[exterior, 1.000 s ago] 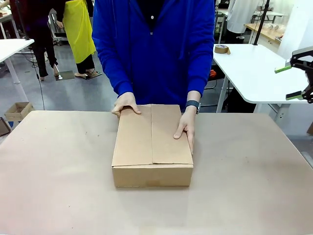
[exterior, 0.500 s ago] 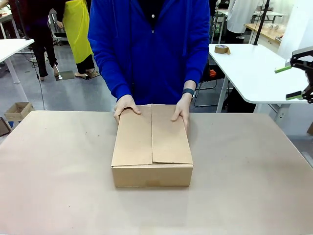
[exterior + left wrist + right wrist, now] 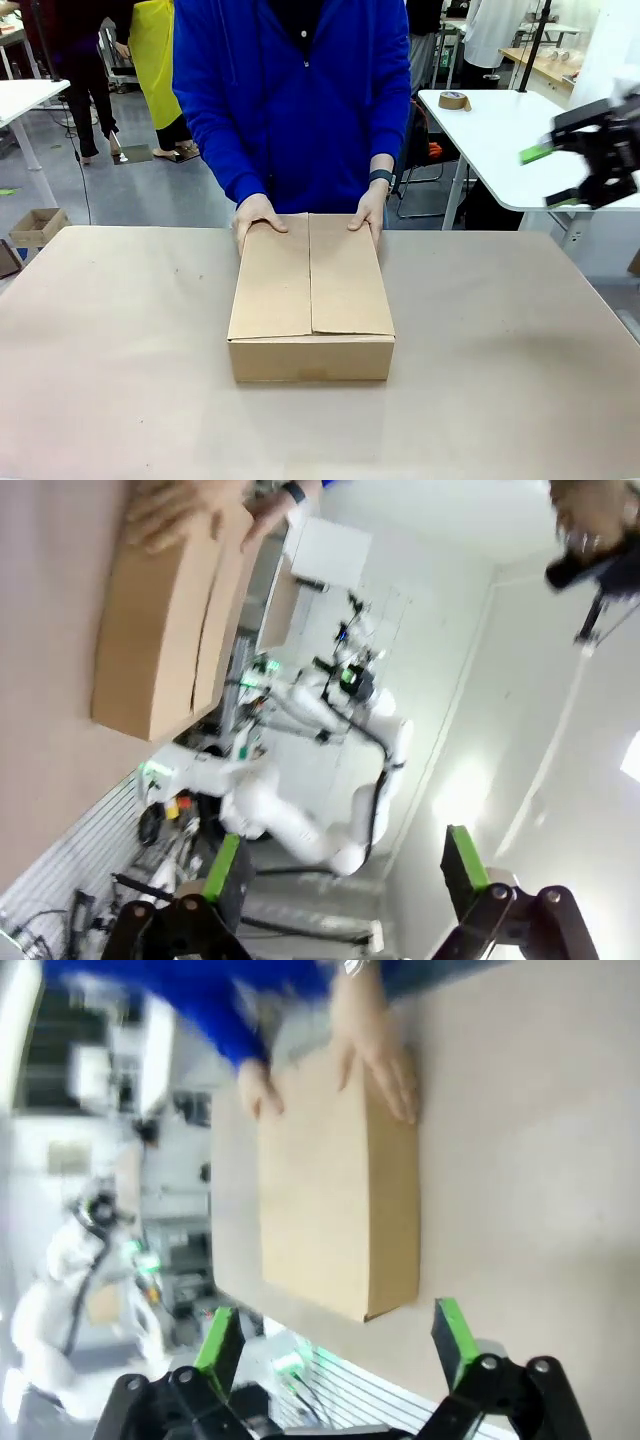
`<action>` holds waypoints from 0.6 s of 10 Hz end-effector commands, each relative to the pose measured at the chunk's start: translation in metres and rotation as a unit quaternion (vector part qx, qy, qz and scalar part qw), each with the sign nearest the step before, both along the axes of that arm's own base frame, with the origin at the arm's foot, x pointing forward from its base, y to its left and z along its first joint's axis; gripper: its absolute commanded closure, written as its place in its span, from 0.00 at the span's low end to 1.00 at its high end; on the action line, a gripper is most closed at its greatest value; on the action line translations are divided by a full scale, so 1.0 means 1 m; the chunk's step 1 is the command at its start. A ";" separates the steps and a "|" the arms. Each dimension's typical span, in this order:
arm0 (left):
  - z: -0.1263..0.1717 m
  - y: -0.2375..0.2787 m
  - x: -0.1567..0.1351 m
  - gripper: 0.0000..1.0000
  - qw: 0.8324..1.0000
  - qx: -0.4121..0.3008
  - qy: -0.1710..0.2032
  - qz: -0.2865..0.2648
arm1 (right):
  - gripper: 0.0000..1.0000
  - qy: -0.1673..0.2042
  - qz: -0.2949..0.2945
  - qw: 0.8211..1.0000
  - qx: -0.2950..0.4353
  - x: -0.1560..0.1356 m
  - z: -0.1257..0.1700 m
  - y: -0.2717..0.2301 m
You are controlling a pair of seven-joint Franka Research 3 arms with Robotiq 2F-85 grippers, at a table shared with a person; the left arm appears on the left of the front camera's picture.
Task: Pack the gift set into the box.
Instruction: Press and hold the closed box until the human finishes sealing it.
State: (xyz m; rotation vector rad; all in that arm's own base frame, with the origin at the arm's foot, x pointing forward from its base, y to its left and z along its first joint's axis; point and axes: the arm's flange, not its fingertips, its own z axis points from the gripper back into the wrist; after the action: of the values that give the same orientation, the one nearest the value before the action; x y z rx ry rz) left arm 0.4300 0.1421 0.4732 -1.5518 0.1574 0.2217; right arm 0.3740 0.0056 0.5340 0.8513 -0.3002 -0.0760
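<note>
Progress: box (image 3: pixel 311 290) closed ahead of our wide-spread right gripper (image 3: pixel 548 177); we are judging packing done.
Left gripper (image 3: pixel 345 868): spread too, empty.

R gripper (image 3: pixel 547 177): up in the air beyond desk's right edge, twd far right corner. Blurred. Jaws wide apart, nothing btwn; green pads (image 3: pixel 534 153) point twd desk's middle. Right wrist view: its fingers (image 3: pixel 452 1335) spread, empty gap.

L gripper (image 3: pixel 345 868), left wrist view: jaws spread wide, empty; wrist rolled hard, desk stands near upright in frame.

Person at desk's far edge, mid. Both arms down & fwd, blue sleeves (image 3: pixel 225 150). Watch-side hand (image 3: pixel 366 214) & other hand (image 3: pixel 258 214): palms down, level w/ each other, apart.
</note>
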 end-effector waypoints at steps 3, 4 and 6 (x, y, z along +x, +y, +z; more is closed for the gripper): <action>-0.009 -0.151 -0.016 0.00 0.953 0.003 -0.268 -0.138 | 0.00 -0.177 0.317 0.932 0.020 0.026 -0.038 0.134; -0.024 -0.183 -0.030 0.00 0.936 -0.005 -0.313 -0.161 | 0.00 -0.210 0.336 0.918 0.019 0.022 -0.044 0.153; -0.044 -0.217 -0.055 0.00 0.913 0.059 -0.385 -0.122 | 0.00 -0.193 0.257 0.945 -0.067 0.023 -0.041 0.153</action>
State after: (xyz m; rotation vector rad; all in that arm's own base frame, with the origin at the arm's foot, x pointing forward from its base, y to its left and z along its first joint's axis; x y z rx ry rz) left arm 0.3889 -0.0746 0.4334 -1.4216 -0.1656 -0.5995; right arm 0.3890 0.1726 0.4908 0.8393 -0.4028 0.7137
